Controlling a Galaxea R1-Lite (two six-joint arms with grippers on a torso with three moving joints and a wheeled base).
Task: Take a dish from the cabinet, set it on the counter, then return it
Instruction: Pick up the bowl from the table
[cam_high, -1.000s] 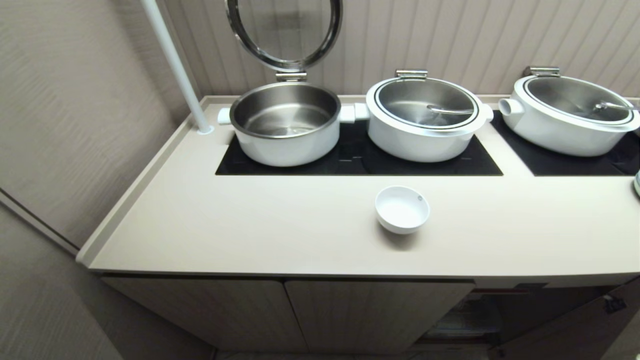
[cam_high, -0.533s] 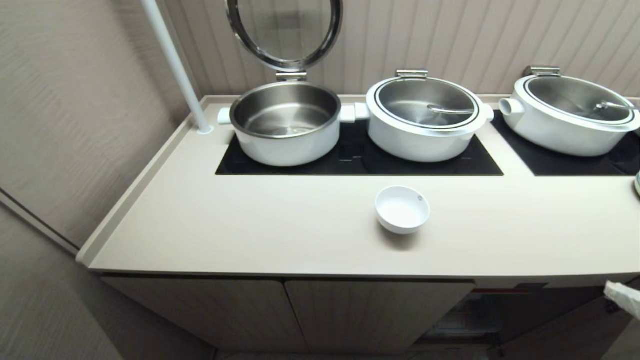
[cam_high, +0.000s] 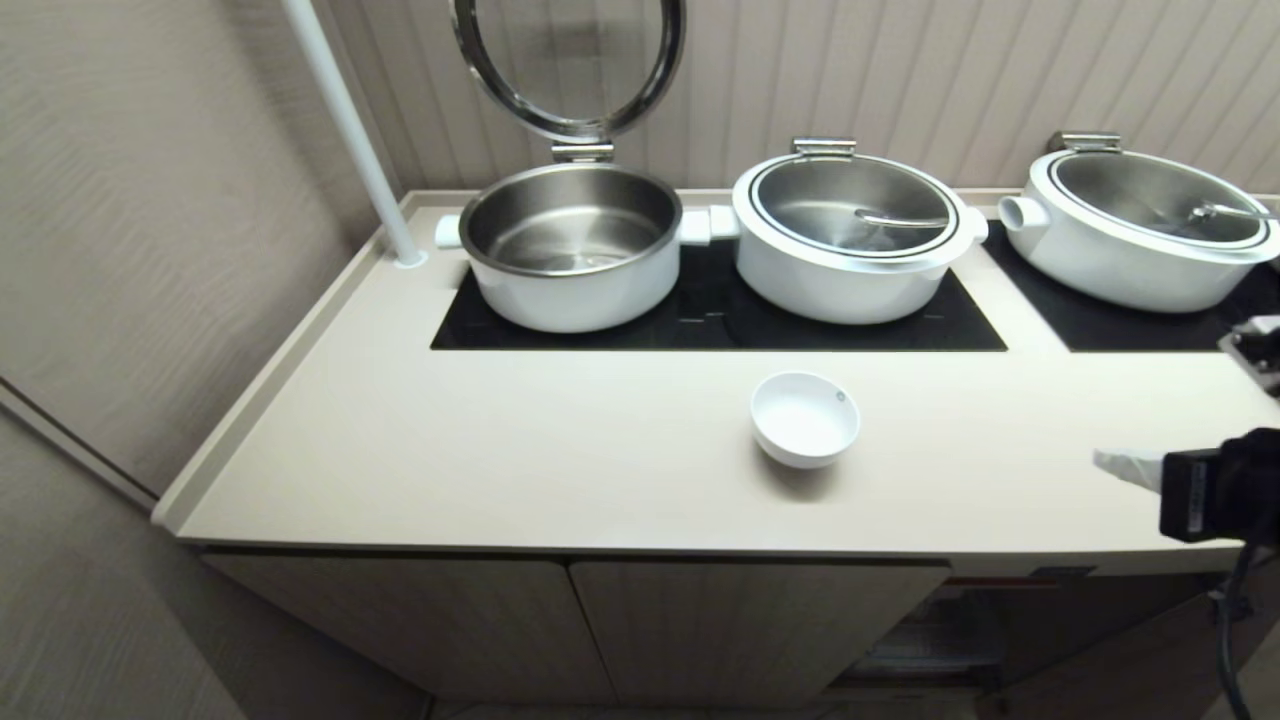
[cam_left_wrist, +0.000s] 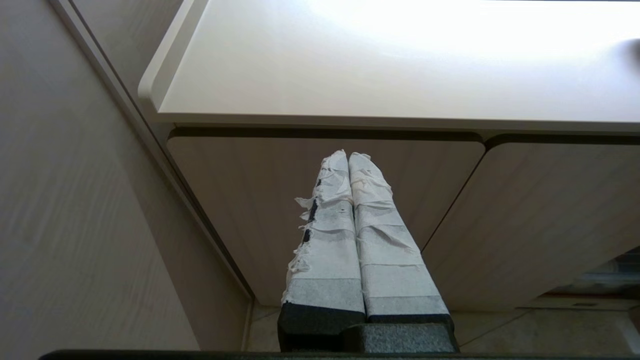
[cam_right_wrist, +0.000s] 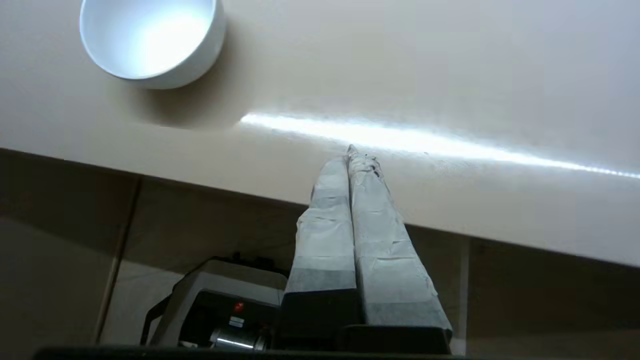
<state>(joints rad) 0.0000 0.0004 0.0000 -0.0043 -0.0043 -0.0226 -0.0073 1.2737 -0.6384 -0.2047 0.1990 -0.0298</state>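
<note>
Small round plain white ceramic bowl (cam_high: 805, 419) upright and empty on the long smooth beige surface (cam_high: 500, 460), just at the 6 o'clock side of the glossy black inset cooktop panel (cam_high: 720, 315) and well back from the front edge. Right hand (cam_high: 1120, 464) low at the 3 o'clock edge of the head view, tape-wrapped fingers (cam_right_wrist: 350, 200) pressed flat together, holding nothing, tip over the front strip of the surface and well apart from the bowl. Left hand (cam_left_wrist: 348, 160) parked lower down, facing the closed ribbed beige cabinet doors (cam_left_wrist: 320, 200), likewise shut tight and empty.

Likely step: reach for the bowl, to carry it back into the cabinet opening at roughly 5 o'clock in the head view.

Risks from here:
- Fingers not spread before arrival: a shove at the rim instead of a grip, with a slide toward the large white lidded pot (cam_high: 850, 240) at 12 o'clock, or a tip on the narrow foot.
- Smooth glazed wall, taped pads: a one-sided pinch on the rim liable to slip or let the bowl swing.
- Low approach along the front: a knock of the wrist against the flat front edge of the surface.
- Descent to the shelf: possibly a clip on the open door at 5 o'clock, though that corner is dim and hard to read.
</note>
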